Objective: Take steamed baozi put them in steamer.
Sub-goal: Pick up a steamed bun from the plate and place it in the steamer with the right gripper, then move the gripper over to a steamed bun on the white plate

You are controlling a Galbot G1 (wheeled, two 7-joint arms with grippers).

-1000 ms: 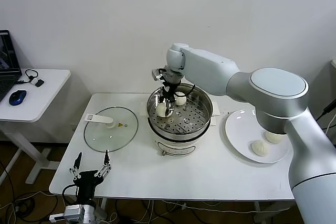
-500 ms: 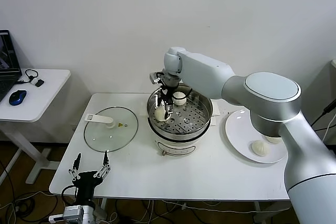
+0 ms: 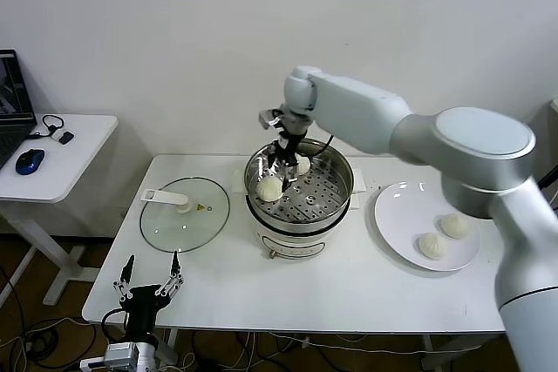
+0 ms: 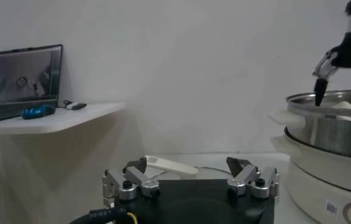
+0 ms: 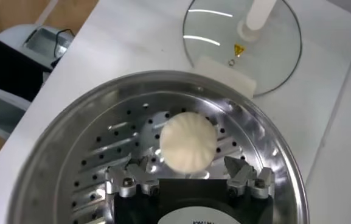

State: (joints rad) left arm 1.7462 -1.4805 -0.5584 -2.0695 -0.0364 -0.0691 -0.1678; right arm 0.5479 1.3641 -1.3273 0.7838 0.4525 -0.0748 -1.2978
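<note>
Since a second ago, the right gripper [image 3: 286,159] is lifting away from the bun it was pinching, and its fingers are now standing spread wide with nothing between them. That steamed baozi [image 3: 269,187] is now lying free on the perforated tray at the left side of the steamer [image 3: 299,215], while a second baozi [image 3: 302,165] is sitting toward the back of the tray, partly hidden behind the gripper. The right arm is reaching in from the robot's right, its upper link sloping up and across the table and its wrist bending straight down over the pot's rear left part. In the right wrist view the released bun [image 5: 187,140] is showing just beyond the spread fingertips [image 5: 130,179], clear of both. Two more baozi, one nearer [image 3: 428,245] and one farther [image 3: 454,225], are resting on the white plate [image 3: 394,224] to the right of the steamer. The glass lid [image 3: 184,213] is lying flat on the table to the steamer's left. The left gripper [image 3: 148,278] is hanging parked low at the table's front left edge, fingers spread and holding nothing.
</note>
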